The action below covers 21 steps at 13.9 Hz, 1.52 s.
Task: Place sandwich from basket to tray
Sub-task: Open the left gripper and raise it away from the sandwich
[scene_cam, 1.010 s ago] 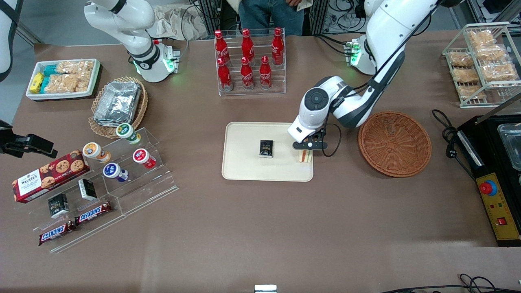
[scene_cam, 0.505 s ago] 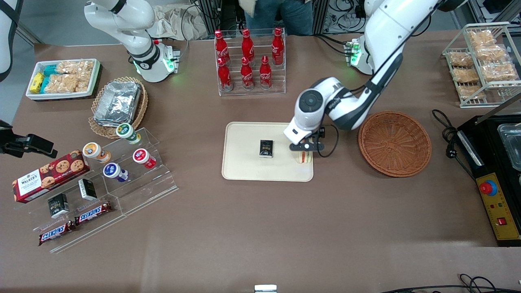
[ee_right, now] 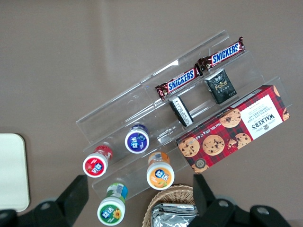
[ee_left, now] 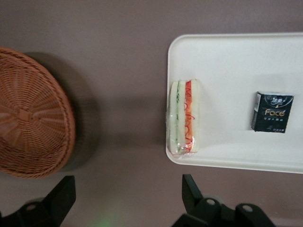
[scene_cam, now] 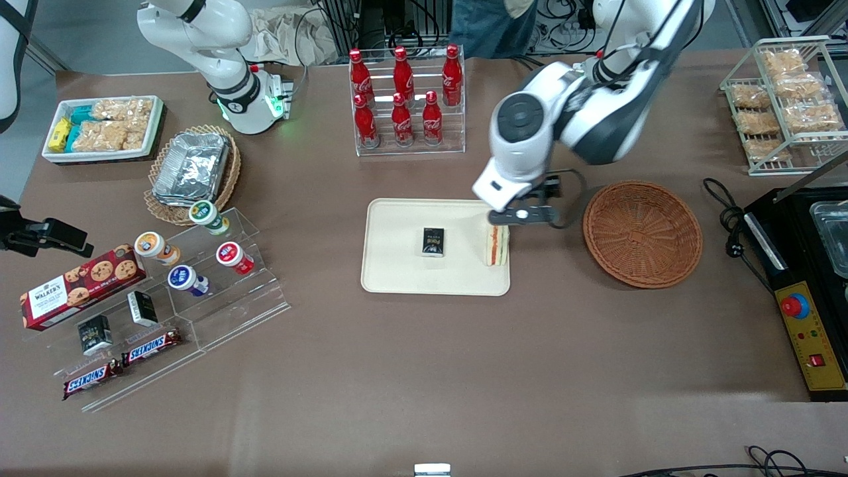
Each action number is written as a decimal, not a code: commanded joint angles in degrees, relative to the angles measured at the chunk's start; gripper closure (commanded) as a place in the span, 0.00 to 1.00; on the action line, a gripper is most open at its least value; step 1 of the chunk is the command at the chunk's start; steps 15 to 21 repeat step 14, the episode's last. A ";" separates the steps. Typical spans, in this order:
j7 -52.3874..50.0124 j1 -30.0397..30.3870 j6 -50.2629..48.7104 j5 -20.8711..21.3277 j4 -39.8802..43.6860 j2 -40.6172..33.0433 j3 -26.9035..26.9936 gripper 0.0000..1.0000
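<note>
Brown table (scene_cam: 424, 371), sandwich (scene_cam: 496, 245) on tray (scene_cam: 397, 271) edge nearest basket (scene_cam: 642, 233), gripper (scene_cam: 523, 214) raised above, fingers (ee_left: 60, 198) spread wide, holding nothing

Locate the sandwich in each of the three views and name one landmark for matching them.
Front view: the sandwich stands on the tray at its edge nearest the basket, just below the open gripper.
Left wrist view: sandwich on the tray's rim, apart from the basket.
Right wrist view: not in it.
Shared landmark: the black Face box on the tray.
</note>
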 commanded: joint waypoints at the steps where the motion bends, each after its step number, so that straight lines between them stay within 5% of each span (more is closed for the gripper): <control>1: 5.53 0.02 -5.62 -4.49 6.98 -1.05 5.27 0.00; 4: 14.55 6.25 -9.92 -9.41 7.43 -8.95 6.95 0.00; 11: 26.71 5.74 -12.93 -12.32 5.94 -17.32 23.47 0.00; 21: 28.57 5.91 -12.93 -11.45 6.46 -16.19 23.57 0.00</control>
